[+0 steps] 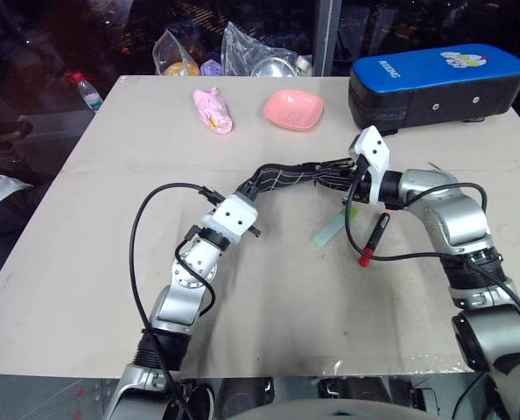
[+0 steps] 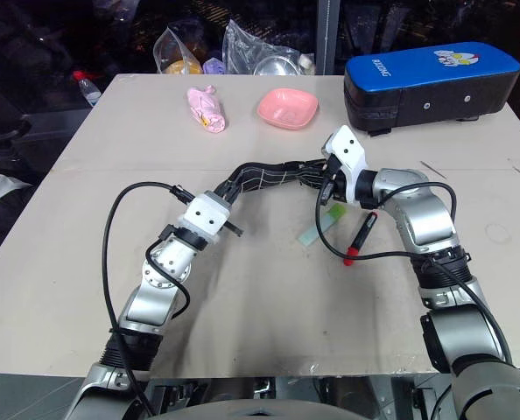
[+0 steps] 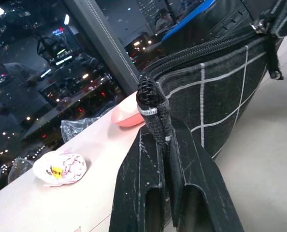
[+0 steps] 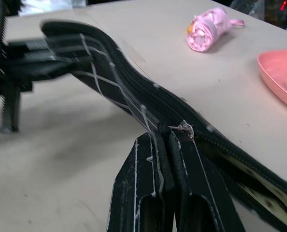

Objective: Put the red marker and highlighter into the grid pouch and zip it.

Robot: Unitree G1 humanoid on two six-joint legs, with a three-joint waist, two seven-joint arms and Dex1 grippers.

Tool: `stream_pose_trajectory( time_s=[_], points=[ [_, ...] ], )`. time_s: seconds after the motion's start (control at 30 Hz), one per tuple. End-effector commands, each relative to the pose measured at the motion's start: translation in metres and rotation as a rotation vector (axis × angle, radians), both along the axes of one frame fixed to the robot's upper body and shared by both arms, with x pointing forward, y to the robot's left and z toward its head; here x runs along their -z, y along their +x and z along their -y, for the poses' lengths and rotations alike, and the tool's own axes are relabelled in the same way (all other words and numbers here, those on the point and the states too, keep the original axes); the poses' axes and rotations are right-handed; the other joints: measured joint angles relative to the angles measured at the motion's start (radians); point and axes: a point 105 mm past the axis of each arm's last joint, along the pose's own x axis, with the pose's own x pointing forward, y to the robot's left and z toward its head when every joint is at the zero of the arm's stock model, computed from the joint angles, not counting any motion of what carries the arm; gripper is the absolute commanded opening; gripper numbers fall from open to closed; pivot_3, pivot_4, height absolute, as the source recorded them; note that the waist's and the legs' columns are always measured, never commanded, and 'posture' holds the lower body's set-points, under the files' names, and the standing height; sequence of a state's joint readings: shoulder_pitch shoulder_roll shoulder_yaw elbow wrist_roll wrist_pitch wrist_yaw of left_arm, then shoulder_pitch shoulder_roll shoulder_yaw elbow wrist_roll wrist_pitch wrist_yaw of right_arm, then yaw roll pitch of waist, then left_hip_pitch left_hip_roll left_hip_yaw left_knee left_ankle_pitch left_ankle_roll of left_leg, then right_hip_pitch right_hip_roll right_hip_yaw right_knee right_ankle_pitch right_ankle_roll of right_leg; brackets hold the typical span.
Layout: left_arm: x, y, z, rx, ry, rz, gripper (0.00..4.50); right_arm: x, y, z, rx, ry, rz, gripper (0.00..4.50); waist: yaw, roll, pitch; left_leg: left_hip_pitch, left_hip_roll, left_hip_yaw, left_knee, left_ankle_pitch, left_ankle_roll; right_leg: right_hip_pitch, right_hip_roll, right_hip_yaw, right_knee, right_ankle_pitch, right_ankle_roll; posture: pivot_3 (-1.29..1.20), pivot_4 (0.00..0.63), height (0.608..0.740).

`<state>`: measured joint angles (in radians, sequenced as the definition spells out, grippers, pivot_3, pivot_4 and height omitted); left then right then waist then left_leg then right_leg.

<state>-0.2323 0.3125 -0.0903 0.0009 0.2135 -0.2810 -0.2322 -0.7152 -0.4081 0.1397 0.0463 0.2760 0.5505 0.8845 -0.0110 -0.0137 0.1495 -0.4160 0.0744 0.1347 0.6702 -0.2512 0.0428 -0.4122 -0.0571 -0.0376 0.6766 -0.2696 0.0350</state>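
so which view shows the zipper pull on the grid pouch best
The right wrist view: the zipper pull sits just above the right fingers, on the grid pouch. The left wrist view shows it small at the far end; in the eye views it's too small.

grid pouch [image 1: 282, 179]: black woven cloth, matt, white stitched lines; zipper teeth look like dull plastic
zipper pull [image 4: 184, 128]: small bright metal piece, just beyond the right gripper [image 4: 164, 137]
left gripper [image 3: 159, 140]: black hard plastic, scuffed with pale scratches
counter [image 1: 269, 289]: pale beige, smooth, matt
red marker [image 1: 373, 237]: glossy red plastic
highlighter [image 1: 333, 228]: translucent pale green plastic
bowl [image 1: 292, 109]: smooth pink plastic, slight sheen
case [image 1: 435, 83]: shiny blue top, matt black sides
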Motion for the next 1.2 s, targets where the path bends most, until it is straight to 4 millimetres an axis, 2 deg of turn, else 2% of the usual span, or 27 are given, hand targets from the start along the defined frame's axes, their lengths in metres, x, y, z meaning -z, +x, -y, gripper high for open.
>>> stream_pose_trajectory(
  time_s=[0.03, 0.4, 0.67, 0.9, 1.03, 1.2],
  points=[
    [-0.019, -0.006, 0.011, 0.041, -0.006, 0.081, 0.0, -0.023, -0.007, -0.008, -0.043, 0.041, 0.059, 0.06, 0.0, 0.0, 0.0, 0.0, 0.0, 0.0, 0.0, 0.0, 0.0, 0.0, 0.0, 0.0, 0.0, 0.0, 0.0, 0.0, 0.15, 0.74],
    [-0.015, -0.013, 0.023, 0.11, 0.065, 0.098, 0.0, -0.025, -0.011, -0.017, -0.066, 0.056, 0.052, 0.06, 0.0, 0.0, 0.0, 0.0, 0.0, 0.0, 0.0, 0.0, 0.0, 0.0, 0.0, 0.0, 0.0, 0.0, 0.0, 0.0, 0.15, 0.74],
    [-0.006, -0.022, 0.028, 0.182, 0.177, 0.111, 0.0, -0.022, -0.009, -0.012, -0.072, 0.021, 0.069, 0.06, 0.0, 0.0, 0.0, 0.0, 0.0, 0.0, 0.0, 0.0, 0.0, 0.0, 0.0, 0.0, 0.0, 0.0, 0.0, 0.0, 0.15, 0.74],
    [0.002, -0.03, 0.033, 0.252, 0.289, 0.13, 0.0, -0.018, -0.022, -0.012, -0.196, -0.046, 0.129, 0.06, 0.0, 0.0, 0.0, 0.0, 0.0, 0.0, 0.0, 0.0, 0.0, 0.0, 0.0, 0.0, 0.0, 0.0, 0.0, 0.0, 0.15, 0.74],
    [0.006, -0.033, 0.033, 0.285, 0.339, 0.136, 0.0, -0.012, -0.026, -0.006, -0.255, -0.102, 0.189, 0.06, 0.0, 0.0, 0.0, 0.0, 0.0, 0.0, 0.0, 0.0, 0.0, 0.0, 0.0, 0.0, -0.001, 0.0, 0.0, 0.0, 0.15, 0.74],
    [0.011, -0.037, 0.032, 0.315, 0.379, 0.136, 0.0, -0.001, -0.021, 0.005, -0.264, -0.193, 0.23, 0.06, 0.0, 0.0, 0.0, 0.0, 0.0, 0.0, 0.0, 0.0, 0.001, 0.0, 0.0, 0.0, -0.001, 0.0, 0.0, 0.0, 0.15, 0.74]
  ],
)
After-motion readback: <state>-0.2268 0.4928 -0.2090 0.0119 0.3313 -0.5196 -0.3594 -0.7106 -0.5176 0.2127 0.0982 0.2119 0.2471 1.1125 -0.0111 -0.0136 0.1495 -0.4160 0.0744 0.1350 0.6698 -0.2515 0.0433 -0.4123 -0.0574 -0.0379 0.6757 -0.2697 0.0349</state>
